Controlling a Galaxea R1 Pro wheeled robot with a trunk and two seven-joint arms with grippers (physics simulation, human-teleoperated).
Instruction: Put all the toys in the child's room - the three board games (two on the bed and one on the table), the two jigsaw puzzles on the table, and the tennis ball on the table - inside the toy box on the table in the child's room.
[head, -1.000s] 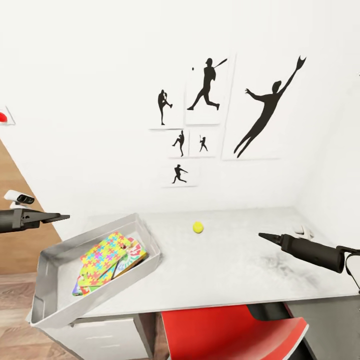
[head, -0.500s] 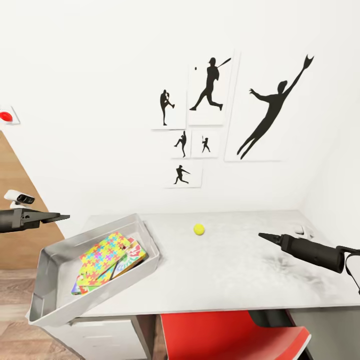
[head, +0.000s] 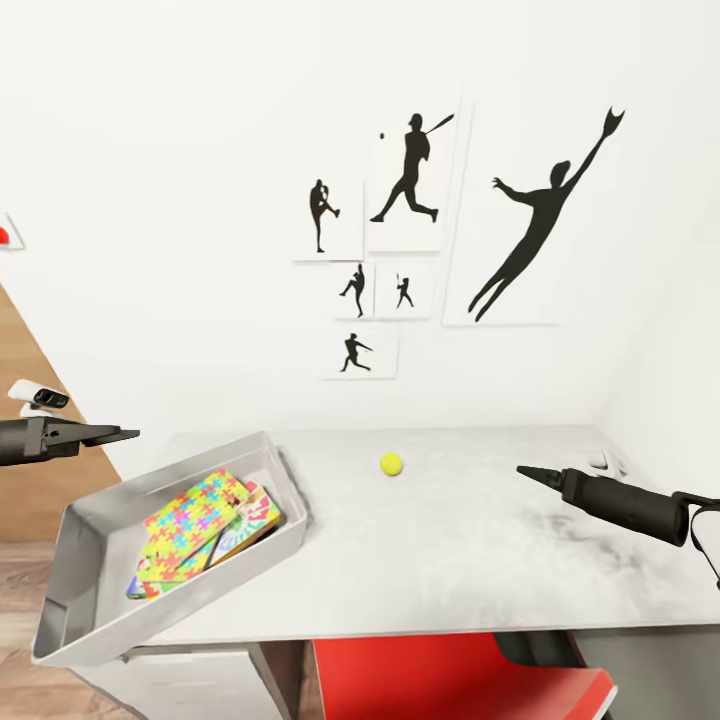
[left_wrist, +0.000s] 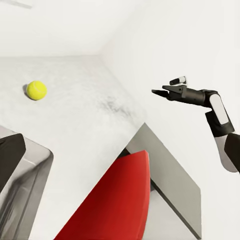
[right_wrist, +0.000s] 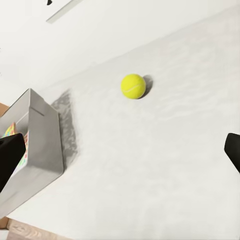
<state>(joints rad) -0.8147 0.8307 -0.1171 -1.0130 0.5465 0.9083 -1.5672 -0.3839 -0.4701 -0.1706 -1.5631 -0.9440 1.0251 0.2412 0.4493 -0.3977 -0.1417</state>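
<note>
White walls carrying black ball-player silhouette pictures (head: 415, 170) back a light grey table (head: 470, 550). On the bare tabletop near the wall lies the tennis ball (head: 391, 463), well apart from both arms and to the right of the toy box (head: 75, 560). The toy box sits at the table's left end, its near corner projecting past the front edge. Inside it lie the jigsaw puzzles (head: 190, 512), the upper one overlapping the lower, with the printed cover of a board game (head: 248, 522) showing beneath them. A red chair (head: 440, 680) stands under the table's front edge.

The left gripper (head: 125, 434) is held level above and to the left of the toy box, grasping nothing; its tips are wide apart, jaws open. The right gripper (head: 527, 472) hangs above the table's right part, pointing toward the ball, also open and grasping nothing; in the left wrist view its two fingers appear parted.
</note>
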